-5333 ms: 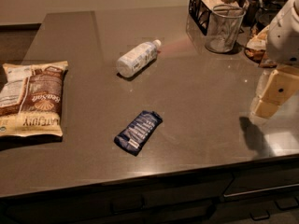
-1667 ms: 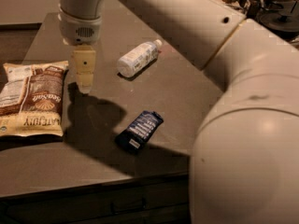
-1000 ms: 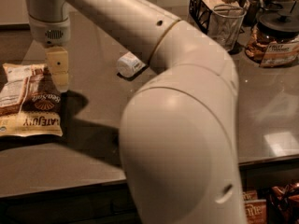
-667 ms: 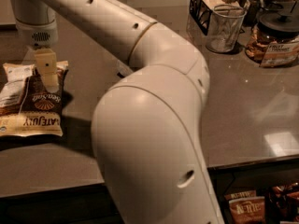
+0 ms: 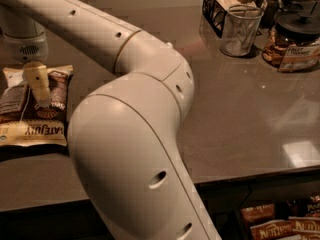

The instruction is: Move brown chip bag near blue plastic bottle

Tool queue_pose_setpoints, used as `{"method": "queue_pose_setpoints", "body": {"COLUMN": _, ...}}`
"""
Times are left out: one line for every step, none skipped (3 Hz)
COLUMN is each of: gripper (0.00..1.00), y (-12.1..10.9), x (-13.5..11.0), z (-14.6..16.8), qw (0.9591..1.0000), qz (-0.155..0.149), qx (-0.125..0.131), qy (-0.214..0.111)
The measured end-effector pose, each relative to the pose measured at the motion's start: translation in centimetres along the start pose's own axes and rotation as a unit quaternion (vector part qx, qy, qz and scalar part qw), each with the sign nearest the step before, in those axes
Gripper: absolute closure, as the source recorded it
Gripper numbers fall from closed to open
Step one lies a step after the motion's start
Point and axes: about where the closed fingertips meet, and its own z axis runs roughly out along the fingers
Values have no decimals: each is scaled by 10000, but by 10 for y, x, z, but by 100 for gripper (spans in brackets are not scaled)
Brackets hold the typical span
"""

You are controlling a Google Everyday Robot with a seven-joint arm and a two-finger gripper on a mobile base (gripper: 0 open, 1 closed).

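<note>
The brown chip bag (image 5: pixel 31 118) lies flat at the left edge of the dark counter (image 5: pixel 240 109), with its cream-yellow border toward me. My gripper (image 5: pixel 39 90) hangs from the wrist at the far left, pointing down over the middle of the bag, at or just above its surface. My arm's big white elbow fills the centre of the view. The blue plastic bottle is hidden behind the arm. The small dark blue wrapper is hidden too.
A wire mesh cup (image 5: pixel 241 30) and a black wire basket (image 5: pixel 219 6) stand at the back right, with a lidded snack jar (image 5: pixel 295 43) beside them. The counter's front edge runs along the bottom right, with snack bags (image 5: pixel 280 225) on a shelf below.
My arm has swung from the right side across the counter to the left. The gripper has gone from beside the bag to over its middle. The arm now covers the bottle and the wrapper.
</note>
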Motion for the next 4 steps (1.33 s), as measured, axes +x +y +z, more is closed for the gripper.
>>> {"method": "queue_pose_setpoints", "body": {"gripper": 17, "y": 0, "x": -1, "z": 8, "qw": 9998, "qz": -49, "qx": -89, "qy": 157}}
{"method": "queue_pose_setpoints", "body": {"gripper": 41, "y": 0, "x": 6, "z": 8, "qw": 9996, "qz": -57, "qx": -75, "qy": 280}}
{"method": "queue_pose_setpoints", "body": {"gripper": 64, "y": -5, "x": 26, "z": -2, "qw": 9990, "qz": -59, "qx": 84, "qy": 439}}
{"method": "queue_pose_setpoints", "body": {"gripper": 88, "y": -13, "x": 58, "z": -19, "qw": 9972, "qz": -220, "qx": 272, "qy": 665}}
